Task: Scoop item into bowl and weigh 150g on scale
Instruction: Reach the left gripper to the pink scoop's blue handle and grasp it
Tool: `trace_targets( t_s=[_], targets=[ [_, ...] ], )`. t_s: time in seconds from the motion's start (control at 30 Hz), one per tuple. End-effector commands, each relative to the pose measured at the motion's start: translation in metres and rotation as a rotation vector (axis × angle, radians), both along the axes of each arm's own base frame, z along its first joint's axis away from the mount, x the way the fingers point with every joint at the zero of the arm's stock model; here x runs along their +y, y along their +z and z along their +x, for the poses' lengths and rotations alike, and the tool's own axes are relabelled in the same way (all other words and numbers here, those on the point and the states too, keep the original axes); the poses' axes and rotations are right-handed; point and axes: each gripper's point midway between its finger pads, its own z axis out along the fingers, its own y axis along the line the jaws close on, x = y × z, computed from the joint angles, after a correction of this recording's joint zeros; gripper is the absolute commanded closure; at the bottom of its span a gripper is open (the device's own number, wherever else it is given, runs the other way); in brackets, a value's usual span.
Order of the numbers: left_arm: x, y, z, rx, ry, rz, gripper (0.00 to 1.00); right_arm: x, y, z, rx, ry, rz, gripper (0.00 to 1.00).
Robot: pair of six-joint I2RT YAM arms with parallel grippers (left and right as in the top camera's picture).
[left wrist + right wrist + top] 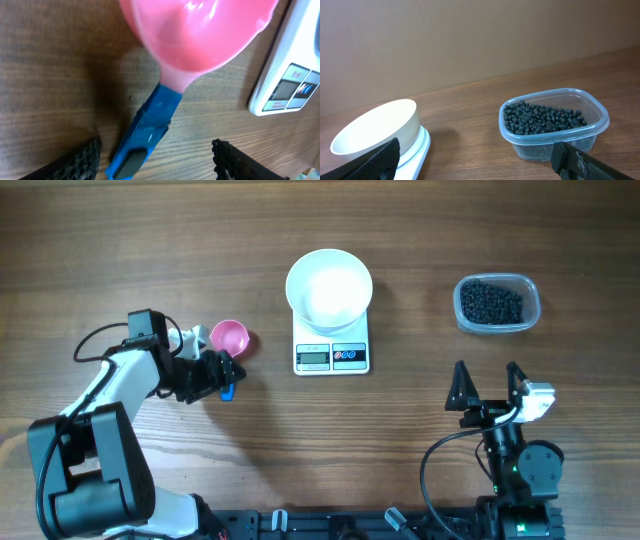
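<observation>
The left arm [105, 385] is bent at the elbow and reaches out over the left side, with the wrist held low. The left gripper [222, 375] has its jaws apart. The right arm [515, 460] is folded close to its base, and the right gripper [488, 385] points forward with its jaws spread wide.

Pink round plastic scoop [229, 337] with blue handle [150, 120], left of centre, lying on brown wooden surface [150, 240]. Clear rounded-rectangular plastic tub [537, 300], upper right.
</observation>
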Motion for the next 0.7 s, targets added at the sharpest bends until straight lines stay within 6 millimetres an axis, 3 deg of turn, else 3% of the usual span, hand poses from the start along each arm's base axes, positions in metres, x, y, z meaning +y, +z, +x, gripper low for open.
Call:
trace_targets(
  t_s=[0.0, 0.2, 0.5, 0.57, 0.67],
  targets=[
    [-0.002, -0.004, 0.005, -0.032, -0.021, -0.008, 0.22, 0.003, 0.0, 0.0, -0.002, 0.017, 0.008, 0.0],
    [-0.002, -0.018, 0.004, 0.001, -0.021, -0.015, 0.26, 0.003, 0.0, 0.0, -0.002, 0.017, 0.008, 0.0],
    [-0.002, -0.022, 0.002, 0.026, -0.005, -0.022, 0.63, 0.003, 0.0, 0.0, -0.002, 0.017, 0.008, 0.0],
    [-0.002, -0.022, 0.004, 0.019, -0.005, -0.021, 0.78, 0.003, 0.0, 0.0, -0.002, 0.017, 0.008, 0.0],
    [-0.003, -0.021, 0.005, 0.014, -0.005, -0.028, 0.9, 0.003, 0.0, 0.0, -0.002, 0.017, 0.008, 0.0]
  ],
)
